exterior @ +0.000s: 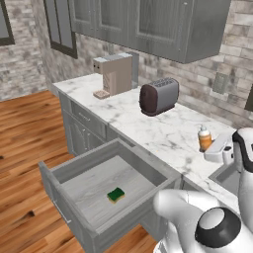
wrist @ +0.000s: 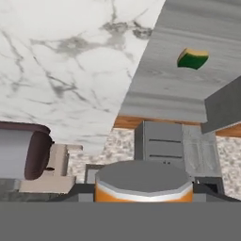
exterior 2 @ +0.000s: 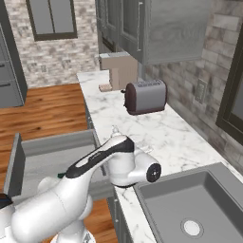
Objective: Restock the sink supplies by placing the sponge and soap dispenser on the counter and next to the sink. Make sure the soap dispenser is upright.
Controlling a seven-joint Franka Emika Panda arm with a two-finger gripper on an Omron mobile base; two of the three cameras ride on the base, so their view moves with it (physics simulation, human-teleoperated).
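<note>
- Orange plastic soap dispenser (exterior: pixel 204 138) with a white pump top is held upright above the long white marble counter (exterior: pixel 163 131) at the right of the left base view, just beside the grey recessed metal sink (exterior: pixel 231 179) in the lower right corner
- two-finger gripper (wrist: pixel 143 190) at the bottom centre of the hand view has the bottle between its dark tips; they sit against either side of it with no gap showing, so it looks clasped rather than let go
- judged from this, the step in hand is setting the dispenser down; that half of the task is not yet done
- small flat sponge (exterior: pixel 116 194), green on top and yellow beneath, lies on the pale bottom of the wide open grey drawer (exterior: pixel 74 170) at the lower left of that view, well apart from the sink; it is not yet restocked
- the next move calls for lowering the tall, narrow bottle onto the counter by the sink before spreading the fingers, then reaching down into the drawer
- the sponge looks soft and low, so a grasp across its short sides should suit; the marble is smooth and grey-veined
- rounded dark metal toaster (exterior: pixel 159 96) and boxy beige coffee machine (exterior: pixel 114 73) stand further up the frame
</note>
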